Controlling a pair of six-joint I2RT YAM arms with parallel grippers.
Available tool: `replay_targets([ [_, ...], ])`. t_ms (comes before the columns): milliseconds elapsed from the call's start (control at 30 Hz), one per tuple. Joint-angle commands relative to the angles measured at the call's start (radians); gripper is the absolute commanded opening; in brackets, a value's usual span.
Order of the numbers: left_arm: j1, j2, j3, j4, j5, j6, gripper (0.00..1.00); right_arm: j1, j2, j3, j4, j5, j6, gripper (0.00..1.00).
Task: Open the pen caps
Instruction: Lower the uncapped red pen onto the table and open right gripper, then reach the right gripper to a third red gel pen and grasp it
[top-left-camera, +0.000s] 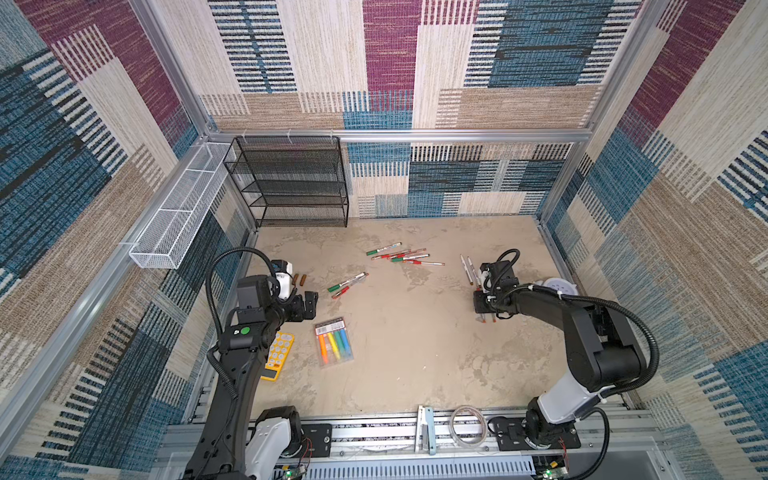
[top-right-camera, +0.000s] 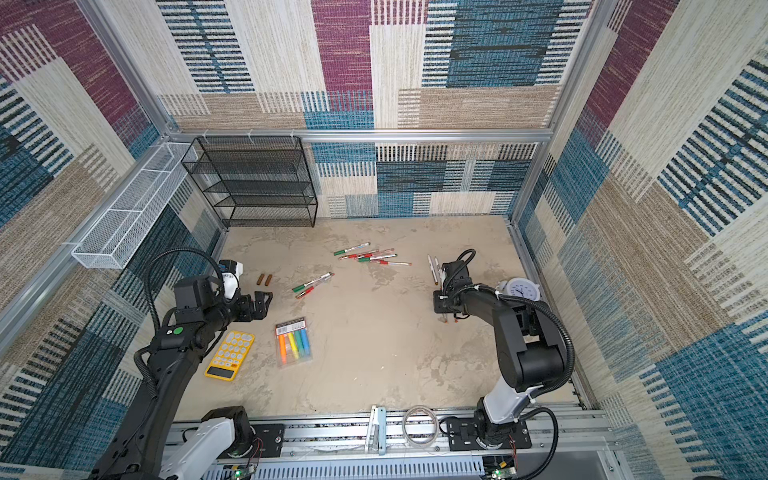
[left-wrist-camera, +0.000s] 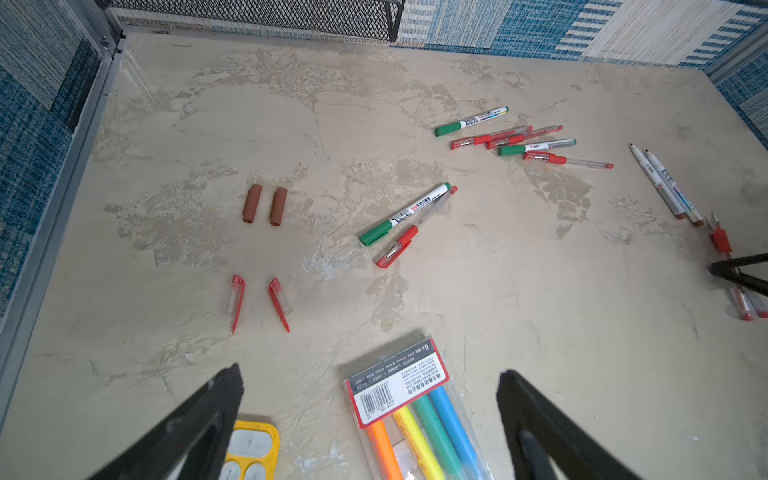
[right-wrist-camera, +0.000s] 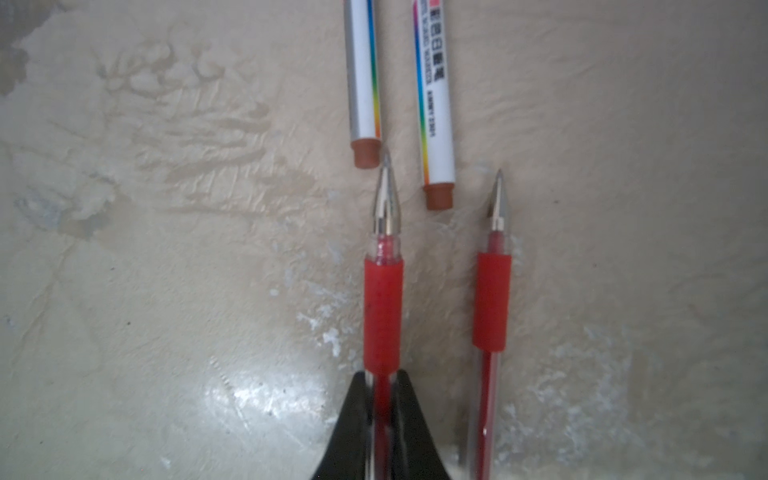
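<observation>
The counter (top-left-camera: 415, 365) filled the booth floor. A black mesh rack (top-left-camera: 291, 183) stood at its far left, and a white mesh basket (top-left-camera: 174, 216) hung on the left wall.

The left pincer (top-left-camera: 311, 306) hung over the left side with its fingers wide apart and nothing between them. The left wrist view cut both fingers off at the frame edge. At the right, the right pincer (right-wrist-camera: 381, 380) was clamped on the clear barrel of a red-grip pen (right-wrist-camera: 382, 307), just behind the grip. In both top views the arm hid that hold. Whether the pen touched the counter could not be told.

A yellow calculator (top-left-camera: 279, 353) lay near left, partly under the left arm, with a highlighter pack (top-left-camera: 333, 341) just right of it. The right arm partly covered a white clock (top-right-camera: 521, 289).

A heap of five capped pens (top-left-camera: 401, 255) lay far centre. Two more capped pens (top-left-camera: 348, 281) lay touching, left of centre. Two uncapped white markers (top-left-camera: 466, 268) lay side by side just beyond the right pincer. A second uncapped red pen (right-wrist-camera: 490, 299) lay beside the held one.

Two brown caps (left-wrist-camera: 252, 203) lay side by side at the left. Two red caps (left-wrist-camera: 237, 301) lay nearer and did not show in either top view.
</observation>
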Motion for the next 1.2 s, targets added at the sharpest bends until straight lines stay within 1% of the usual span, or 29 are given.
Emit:
replay_targets([
  [0, 0.003, -0.004, -0.001, 0.030, 0.004, 0.020, 0.99, 0.000, 0.023, 0.018, 0.009, 0.018, -0.017, 0.18],
  [100, 0.010, 0.000, 0.005, 0.025, -0.003, 0.016, 0.99, 0.001, 0.036, 0.035, -0.009, 0.011, -0.019, 0.25],
  [300, 0.013, 0.003, 0.001, 0.026, -0.014, 0.024, 0.99, 0.001, 0.007, 0.060, -0.040, 0.002, -0.025, 0.32],
  [533, 0.018, 0.002, -0.001, 0.031, -0.014, 0.021, 0.99, 0.009, -0.122, 0.114, -0.122, -0.038, 0.000, 0.37],
  [667, 0.022, -0.005, -0.008, 0.044, -0.027, 0.021, 0.99, 0.058, -0.160, 0.144, -0.117, -0.055, 0.014, 0.44],
  [800, 0.029, -0.003, -0.001, 0.032, -0.025, 0.016, 0.99, 0.121, -0.115, 0.201, -0.090, -0.115, 0.047, 0.50],
  [900, 0.030, -0.018, -0.008, 0.042, -0.025, 0.018, 0.99, 0.178, -0.068, 0.236, -0.030, -0.148, 0.070, 0.54],
  [1067, 0.031, -0.023, -0.006, 0.031, -0.039, 0.028, 0.99, 0.271, 0.065, 0.358, 0.005, -0.162, 0.106, 0.65],
  [1167, 0.031, -0.032, -0.022, 0.044, -0.035, 0.032, 0.99, 0.317, 0.152, 0.421, 0.057, -0.200, 0.123, 0.69],
])
